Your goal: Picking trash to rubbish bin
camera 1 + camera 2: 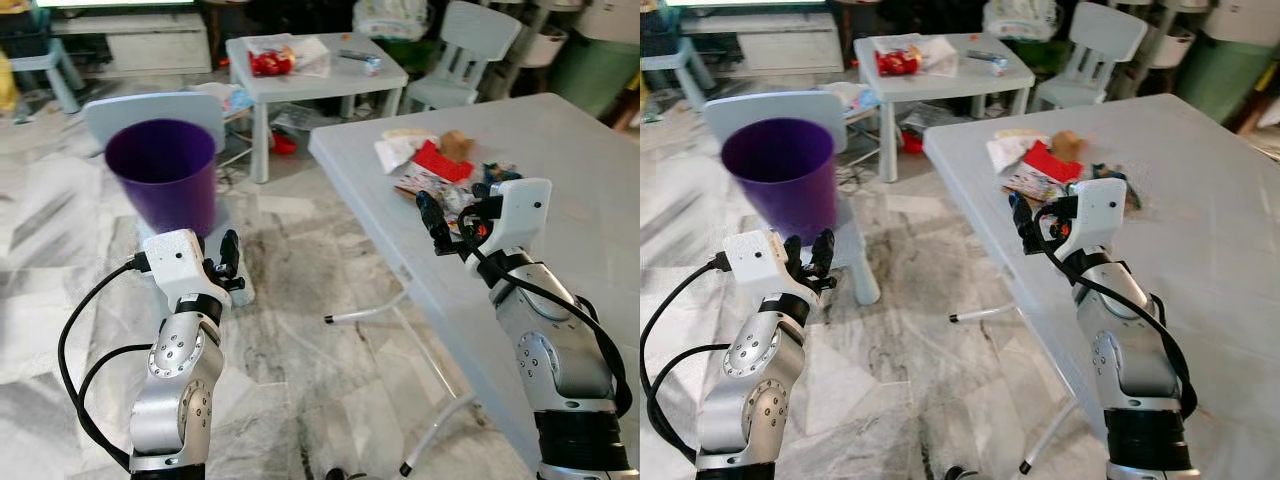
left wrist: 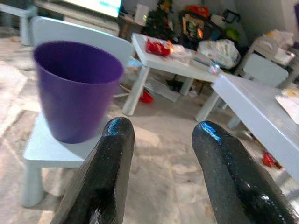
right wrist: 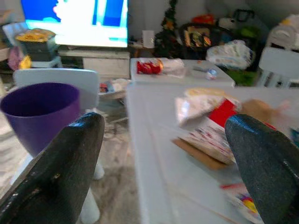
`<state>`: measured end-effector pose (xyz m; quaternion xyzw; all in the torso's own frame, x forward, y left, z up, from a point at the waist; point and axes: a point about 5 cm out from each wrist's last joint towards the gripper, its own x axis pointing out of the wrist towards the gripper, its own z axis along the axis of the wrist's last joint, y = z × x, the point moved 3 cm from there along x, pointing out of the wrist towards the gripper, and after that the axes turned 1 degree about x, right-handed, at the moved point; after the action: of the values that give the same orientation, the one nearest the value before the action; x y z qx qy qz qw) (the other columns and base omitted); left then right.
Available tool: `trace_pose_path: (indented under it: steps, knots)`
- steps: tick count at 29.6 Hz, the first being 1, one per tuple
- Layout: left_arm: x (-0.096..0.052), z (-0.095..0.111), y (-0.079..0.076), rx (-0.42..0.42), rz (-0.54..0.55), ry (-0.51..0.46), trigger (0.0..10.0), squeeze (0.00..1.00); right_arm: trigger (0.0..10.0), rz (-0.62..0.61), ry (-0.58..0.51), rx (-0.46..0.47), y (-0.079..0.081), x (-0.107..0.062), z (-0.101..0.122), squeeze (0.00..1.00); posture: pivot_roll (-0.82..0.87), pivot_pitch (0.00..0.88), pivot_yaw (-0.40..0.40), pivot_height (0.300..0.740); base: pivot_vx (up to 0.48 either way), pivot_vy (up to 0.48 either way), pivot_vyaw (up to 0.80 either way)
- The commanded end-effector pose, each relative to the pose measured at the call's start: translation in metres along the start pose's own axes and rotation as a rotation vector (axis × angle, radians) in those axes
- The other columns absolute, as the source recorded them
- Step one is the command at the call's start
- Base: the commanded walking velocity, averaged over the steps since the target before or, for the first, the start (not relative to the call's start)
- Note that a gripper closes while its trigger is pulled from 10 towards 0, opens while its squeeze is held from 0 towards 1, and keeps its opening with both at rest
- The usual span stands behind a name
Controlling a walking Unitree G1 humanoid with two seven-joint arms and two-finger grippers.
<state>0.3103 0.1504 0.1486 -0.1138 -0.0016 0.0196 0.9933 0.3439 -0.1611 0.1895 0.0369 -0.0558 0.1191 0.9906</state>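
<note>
A purple rubbish bin (image 1: 165, 175) stands on the seat of a small pale-blue chair (image 1: 150, 112) to my left. On the grey folding table (image 1: 570, 170) lies a pile of trash (image 1: 430, 160): a white wrapper, a red packet, a crumpled brown paper and printed packets. My right gripper (image 1: 455, 215) is open and empty. It hovers at the table's near-left edge, just short of the pile (image 3: 210, 121). My left gripper (image 1: 226, 262) is open too, held low in front of the chair and pointing past the right side of the bin (image 2: 77, 91).
A small white table (image 1: 330, 75) with a red packet and clutter stands behind, with a pale chair (image 1: 465, 45) beside it. The folding table's metal legs (image 1: 430, 420) reach onto the marble floor between my arms. Shelves and bags line the back wall.
</note>
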Motion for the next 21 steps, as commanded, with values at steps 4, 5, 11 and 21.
trace_pose_path:
  steps: [4, 5, 11, 21]
  knots:
    - [-0.0002, -0.0031, 0.0006, -0.008, 0.006, 0.019, 10.0, 0.0, 10.0, -0.009, 0.0, -0.007, -0.0023, -0.001, 0.0014, 0.83, 0.03, 0.11, -0.099, 0.74, 0.0, 0.48, 0.0]
    - [0.0, -0.0031, 0.0007, -0.008, 0.007, 0.019, 10.0, 0.0, 10.0, -0.009, 0.0, -0.008, -0.0023, -0.0009, 0.0014, 0.83, 0.03, 0.11, -0.099, 0.74, 0.0, 0.48, 0.0]
    - [0.0008, -0.0031, 0.0015, -0.004, 0.012, 0.022, 10.0, 0.0, 10.0, -0.008, 0.001, -0.01, -0.0024, -0.0002, 0.0014, 0.83, 0.03, 0.108, -0.1, 0.74, 0.0, 0.48, 0.0]
    - [0.0022, 0.0002, -0.0005, 0.007, -0.006, -0.002, 10.0, 0.0, 10.0, -0.003, -0.002, -0.012, -0.0016, 0.0016, 0.0017, 0.0, 0.04, 0.099, -0.098, 0.74, 0.0, 0.23, 0.0]
